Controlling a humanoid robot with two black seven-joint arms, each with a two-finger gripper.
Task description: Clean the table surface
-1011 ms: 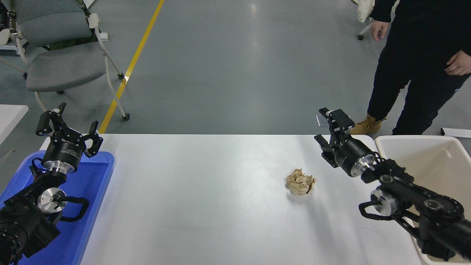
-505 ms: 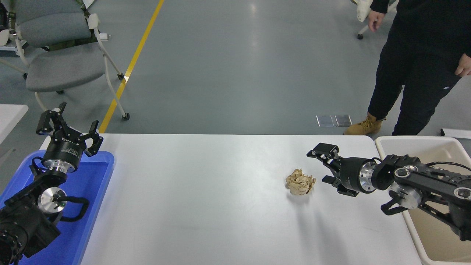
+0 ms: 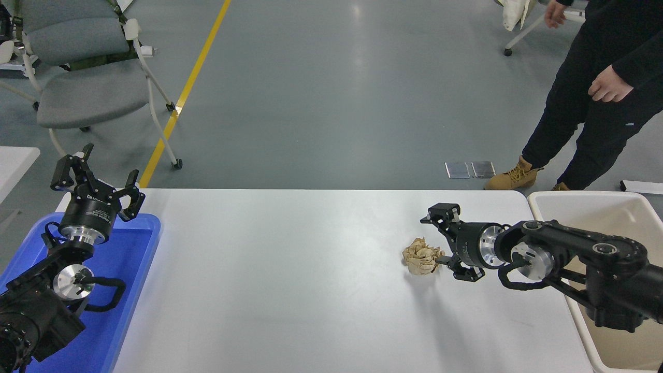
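Landmark: the crumpled brown paper ball (image 3: 423, 256), lying on the white tabletop (image 3: 290, 280) right of the middle.
Tabletop: wide, matte white; bare all round the paper ball.
Right gripper (image 3: 439, 238): low over the tabletop, just right of the paper ball, pointing left at it; the arm reaches in from the right edge.
Right fingers (image 3: 440, 213): spread apart, one up beyond the paper ball's far right side, the other at its near right edge, at or almost at the paper; whether it touches cannot be told. Nothing is pinched.
Beige bin (image 3: 601, 207): well right of the paper ball, off the tabletop's right end; the right arm crosses its near rim.
Blue tray (image 3: 129, 269): far left of the paper ball, at the tabletop's left end.
Left gripper (image 3: 96, 178): far left of the paper ball, raised over the blue tray's far end, arm parked at the lower left.
Left fingers (image 3: 63, 171): spread wide, holding nothing.
Person (image 3: 595, 88): standing on the floor beyond and right of the paper ball, dark clothes, tan boots.
Grey chair (image 3: 77, 77): on the floor far beyond and left of the paper ball.
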